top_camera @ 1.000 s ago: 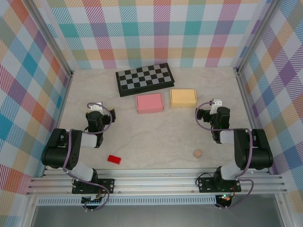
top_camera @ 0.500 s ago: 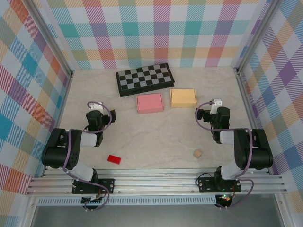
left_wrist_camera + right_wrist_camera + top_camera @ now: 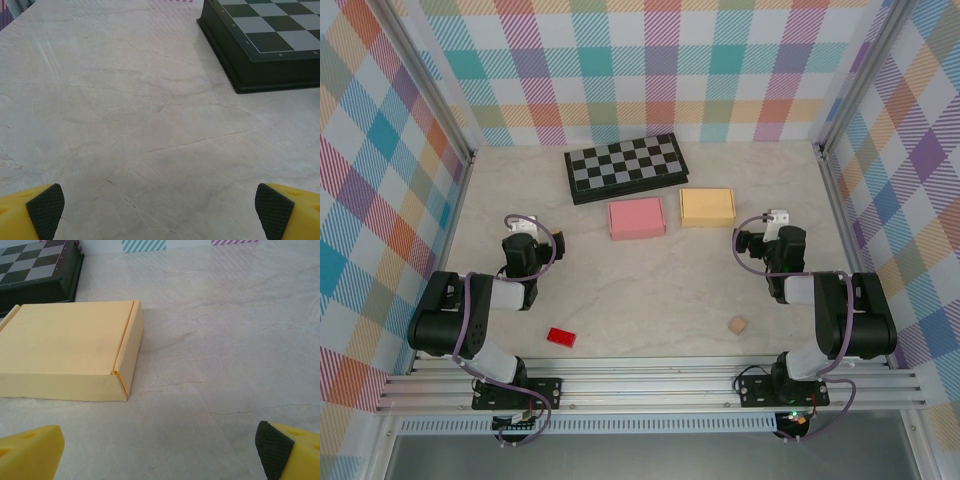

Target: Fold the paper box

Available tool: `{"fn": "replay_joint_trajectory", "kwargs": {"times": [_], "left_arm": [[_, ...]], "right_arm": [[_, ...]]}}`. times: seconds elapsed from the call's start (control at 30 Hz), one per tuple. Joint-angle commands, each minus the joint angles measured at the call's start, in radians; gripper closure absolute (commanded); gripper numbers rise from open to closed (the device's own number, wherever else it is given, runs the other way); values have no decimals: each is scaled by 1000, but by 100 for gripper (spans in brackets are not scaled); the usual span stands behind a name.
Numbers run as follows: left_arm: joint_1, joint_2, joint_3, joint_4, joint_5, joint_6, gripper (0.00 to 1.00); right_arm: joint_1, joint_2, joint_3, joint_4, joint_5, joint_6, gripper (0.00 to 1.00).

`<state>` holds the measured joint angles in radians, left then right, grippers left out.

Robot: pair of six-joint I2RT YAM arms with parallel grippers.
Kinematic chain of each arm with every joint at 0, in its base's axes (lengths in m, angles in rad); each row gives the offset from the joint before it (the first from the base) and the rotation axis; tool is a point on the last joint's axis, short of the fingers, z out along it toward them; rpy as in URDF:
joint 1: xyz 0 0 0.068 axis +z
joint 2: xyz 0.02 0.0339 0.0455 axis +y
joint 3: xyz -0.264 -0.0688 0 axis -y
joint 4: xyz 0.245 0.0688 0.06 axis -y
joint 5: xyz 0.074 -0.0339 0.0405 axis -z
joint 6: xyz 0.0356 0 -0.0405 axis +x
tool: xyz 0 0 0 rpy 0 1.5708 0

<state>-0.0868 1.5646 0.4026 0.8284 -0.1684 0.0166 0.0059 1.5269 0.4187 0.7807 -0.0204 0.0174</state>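
Pale, marble-patterned tabletop (image 3: pixel 650 290) is being viewed from above. The left gripper (image 3: pixel 532 238) and the right gripper (image 3: pixel 767 238) are both being held spread wide, with nothing between the fingers. A flat, matte yellow paper box (image 3: pixel 707 207) is lying ahead and to the left of the right gripper, its long axis running across that arm's reach. A flat pink paper box (image 3: pixel 637 218) is lying ahead and to the right of the left gripper, roughly between the arms. The right arm is judged nearer the yellow one.

From the left wrist, bare smooth tabletop (image 3: pixel 150 125) is being faced by the parted left gripper (image 3: pixel 160 210). A black-framed chessboard (image 3: pixel 270 40) is lying ahead to its right.

From the right wrist, the yellow paper box (image 3: pixel 65 352) is being seen ahead-left of the spread right gripper (image 3: pixel 160 450), well apart from it. Its lid is lying shut and its edges are crisply creased.
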Motion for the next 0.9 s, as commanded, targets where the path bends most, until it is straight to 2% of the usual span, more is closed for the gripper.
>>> {"fn": "replay_joint_trajectory", "kwargs": {"times": [0.0,0.87], "left_arm": [[-8,0,8,0,-1,12,0],[0,1,12,-7,18,9,0]], "right_arm": [[-6,-2,8,-1,-19,-8,0],[-6,-2,8,-1,-19,-8,0]]}}
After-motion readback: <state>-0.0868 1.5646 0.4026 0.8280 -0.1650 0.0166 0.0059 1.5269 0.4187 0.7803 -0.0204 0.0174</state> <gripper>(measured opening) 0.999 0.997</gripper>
